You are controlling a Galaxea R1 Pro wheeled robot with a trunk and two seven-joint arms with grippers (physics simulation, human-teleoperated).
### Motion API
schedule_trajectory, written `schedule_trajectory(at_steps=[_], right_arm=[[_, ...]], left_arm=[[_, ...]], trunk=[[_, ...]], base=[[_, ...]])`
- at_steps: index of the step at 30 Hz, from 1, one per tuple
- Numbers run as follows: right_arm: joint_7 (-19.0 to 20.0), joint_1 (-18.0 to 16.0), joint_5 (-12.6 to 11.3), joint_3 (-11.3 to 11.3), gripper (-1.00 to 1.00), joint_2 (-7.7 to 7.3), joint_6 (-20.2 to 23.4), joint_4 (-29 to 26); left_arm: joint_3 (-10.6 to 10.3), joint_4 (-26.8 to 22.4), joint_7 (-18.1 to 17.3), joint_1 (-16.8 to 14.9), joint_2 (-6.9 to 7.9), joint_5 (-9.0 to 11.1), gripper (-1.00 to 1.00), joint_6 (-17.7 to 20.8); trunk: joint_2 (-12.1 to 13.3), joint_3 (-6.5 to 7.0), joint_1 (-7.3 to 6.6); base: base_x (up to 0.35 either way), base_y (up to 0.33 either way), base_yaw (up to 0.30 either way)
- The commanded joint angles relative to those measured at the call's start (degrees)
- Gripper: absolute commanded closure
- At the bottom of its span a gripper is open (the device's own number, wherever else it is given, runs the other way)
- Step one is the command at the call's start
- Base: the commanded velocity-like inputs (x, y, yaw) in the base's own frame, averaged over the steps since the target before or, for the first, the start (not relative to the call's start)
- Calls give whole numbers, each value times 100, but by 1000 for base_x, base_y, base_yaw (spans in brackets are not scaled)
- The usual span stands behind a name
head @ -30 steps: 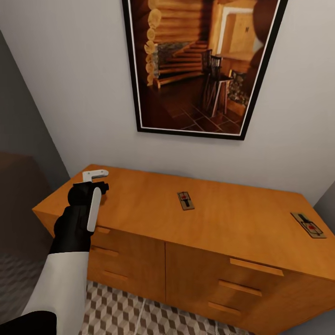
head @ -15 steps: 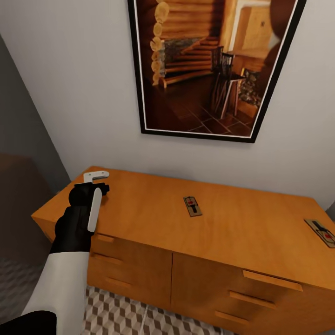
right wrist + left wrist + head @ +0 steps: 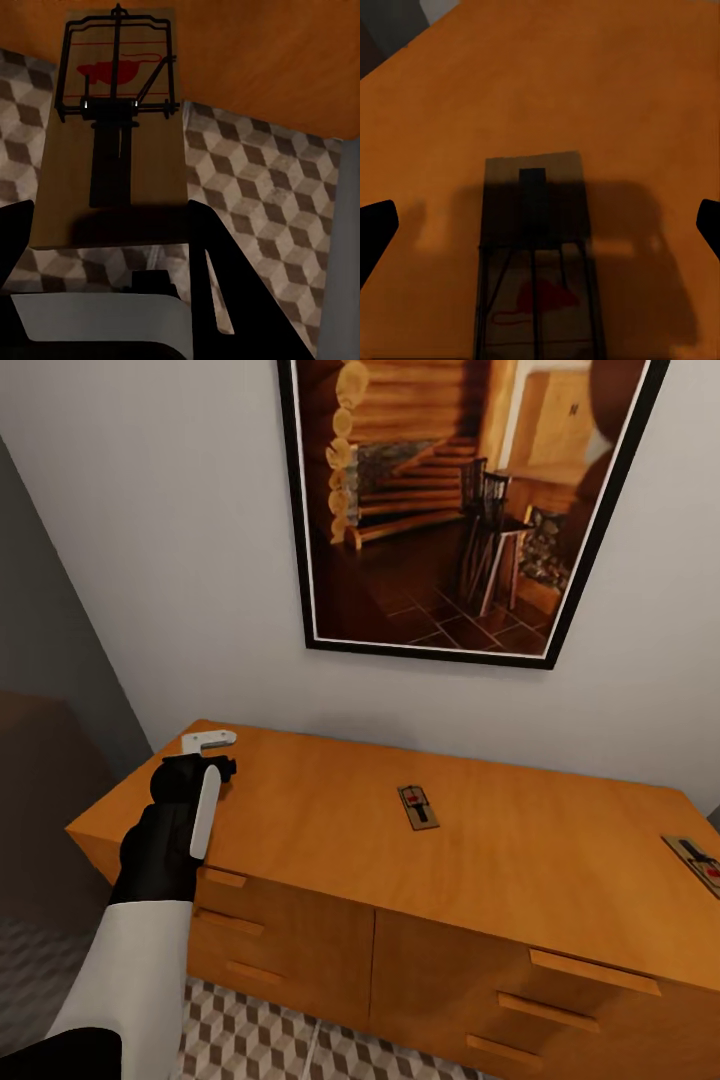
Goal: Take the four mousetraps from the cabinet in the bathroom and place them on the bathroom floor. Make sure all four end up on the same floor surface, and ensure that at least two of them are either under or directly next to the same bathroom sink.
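**A:** From the head view, what's on the cabinet [image 3: 330, 830]?

**B:** One mousetrap [image 3: 418, 807] lies flat near the middle of the top, well apart from the left gripper [image 3: 207, 743], which hovers over the far left corner. A second trap [image 3: 700, 860] sits at the right edge, partly cut off. A framed picture [image 3: 450, 510] hangs on the wall above, and a strip of cube-patterned floor [image 3: 260, 1040] shows below the drawers.

**A:** Is that left gripper holding anything?

**B:** No. In the left wrist view its two dark fingertips [image 3: 375, 232] stand wide apart, and a third trap [image 3: 536, 262] lies on the orange top between them, directly under the gripper and untouched. It's in shadow; the red mark is just visible.

**A:** And the right one?

**B:** In the right wrist view a fourth trap [image 3: 112, 127] juts out from the right gripper [image 3: 105, 232], with the tiled floor [image 3: 255, 187] beyond it and the cabinet's orange side farther off. The dark fingers [image 3: 214, 255] bracket its plain end, so I'd judge it clamped there, though the contact itself is hidden.

**A:** How would these handle?

**B:** I'd guess light and stiff: a thin wooden board, easy to lift but lying so flat that fingers have little edge to catch. The long sides of the board look like the place to pinch, clear of the wire bar and spring, which could shift or snag. A slim board could also pivot in a grip taken at one end.
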Motion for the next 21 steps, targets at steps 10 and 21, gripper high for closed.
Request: schedule_trajectory(at_steps=[10,21], right_arm=[[-2,-6,43,-46,100,1,-17,4],[-2,-4,43,-46,100,3,-17,4]], left_arm=[[6,173,6,-4,2,-5,-100,23],[39,191,-22,-4,19,13,-100,37]], trunk=[[-3,-15,0],[-3,-60,0]], base=[[0,0,0],[0,0,0]])
